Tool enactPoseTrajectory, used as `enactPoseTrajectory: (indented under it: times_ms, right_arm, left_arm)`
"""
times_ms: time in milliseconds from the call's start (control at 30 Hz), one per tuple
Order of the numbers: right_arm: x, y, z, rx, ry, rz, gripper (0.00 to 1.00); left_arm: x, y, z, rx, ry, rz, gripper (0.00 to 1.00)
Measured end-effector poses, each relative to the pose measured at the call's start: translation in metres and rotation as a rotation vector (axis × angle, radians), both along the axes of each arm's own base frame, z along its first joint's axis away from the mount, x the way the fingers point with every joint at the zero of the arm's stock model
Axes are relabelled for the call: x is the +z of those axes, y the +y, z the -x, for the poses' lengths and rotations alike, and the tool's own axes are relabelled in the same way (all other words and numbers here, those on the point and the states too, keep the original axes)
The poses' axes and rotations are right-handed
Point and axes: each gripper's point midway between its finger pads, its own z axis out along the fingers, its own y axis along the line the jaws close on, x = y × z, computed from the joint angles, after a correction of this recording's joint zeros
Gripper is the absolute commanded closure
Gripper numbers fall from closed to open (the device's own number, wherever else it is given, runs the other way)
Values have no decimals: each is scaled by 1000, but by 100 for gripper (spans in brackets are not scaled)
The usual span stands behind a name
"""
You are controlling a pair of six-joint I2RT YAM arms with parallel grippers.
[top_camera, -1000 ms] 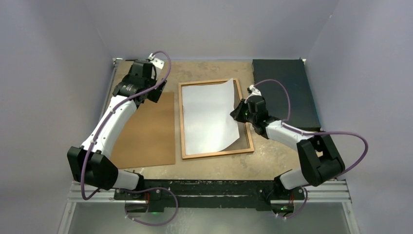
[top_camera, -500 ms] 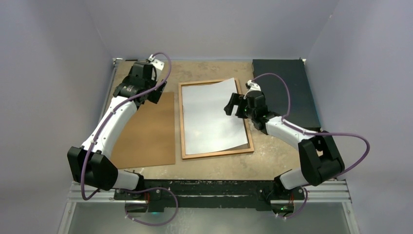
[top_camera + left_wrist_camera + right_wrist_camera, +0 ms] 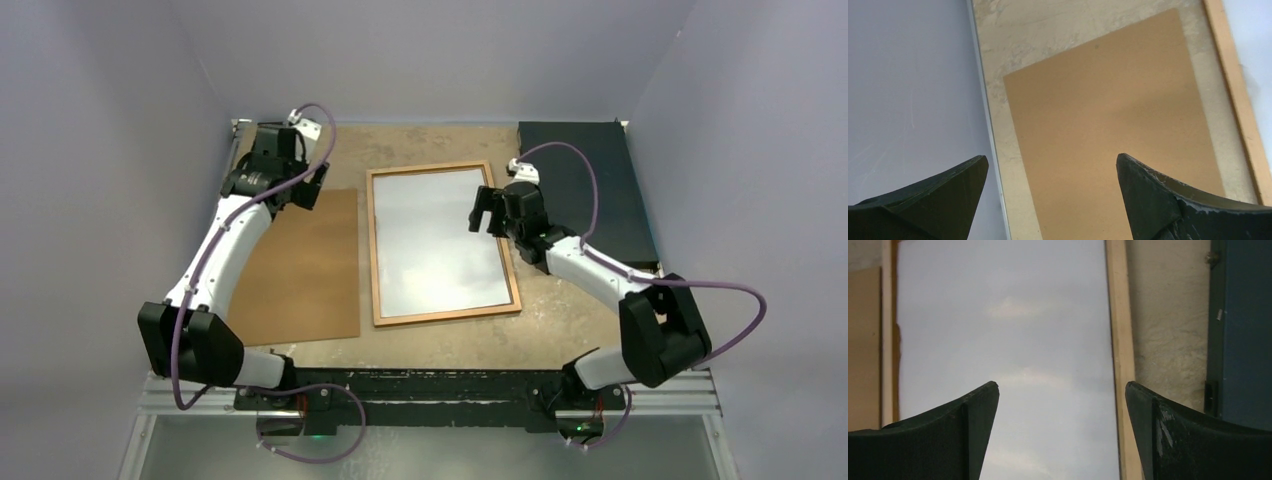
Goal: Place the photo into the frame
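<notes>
The photo (image 3: 435, 245) lies flat inside the frame (image 3: 372, 250), its plain pale side up, with no picture showing. The frame's thin orange-brown wood rim surrounds it on all sides. My right gripper (image 3: 487, 220) hangs open above the frame's right rim near the far corner, holding nothing. In the right wrist view its jaws (image 3: 1062, 390) straddle the photo (image 3: 1003, 315) and the rim (image 3: 1118, 315). My left gripper (image 3: 308, 188) is open over the far left corner of the brown backing board (image 3: 300, 265). The left wrist view shows its jaws (image 3: 1052, 165) empty above that board (image 3: 1108, 125).
A dark black slab (image 3: 585, 190) lies at the back right, just behind the right arm, and shows again in the right wrist view (image 3: 1243, 315). The table's metal edge (image 3: 990, 150) and the grey wall run close along the left of the backing board.
My right gripper has opened and let go of the photo's right edge, then drawn up and back. The curled photo has dropped flat into the frame. The left gripper has shifted slightly back-left.
</notes>
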Motion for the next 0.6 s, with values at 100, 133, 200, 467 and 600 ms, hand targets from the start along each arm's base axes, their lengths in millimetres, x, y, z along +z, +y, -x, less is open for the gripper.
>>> enactPoseTrajectory:
  times_ms: [100,133,200,467,600]
  right_arm:
    - [20,25,3,41,-50,0,1]
    - [29,44,7,81,-67,-6,1]
    - [49,87,15,168,-104,-31,1]
    - [106,242,47,525,-114,-312,1]
    - [78,263,20,532,-53,-265,1]
  left_arm:
    - [-10,26,-3,52,28,39,14]
    - [-17,40,-4,84,46,46,18]
    - [-32,67,-4,140,86,52,24]
    - [-84,183,36,332,245,8,40]
    - [-95,216,55,371,281,-3,46]
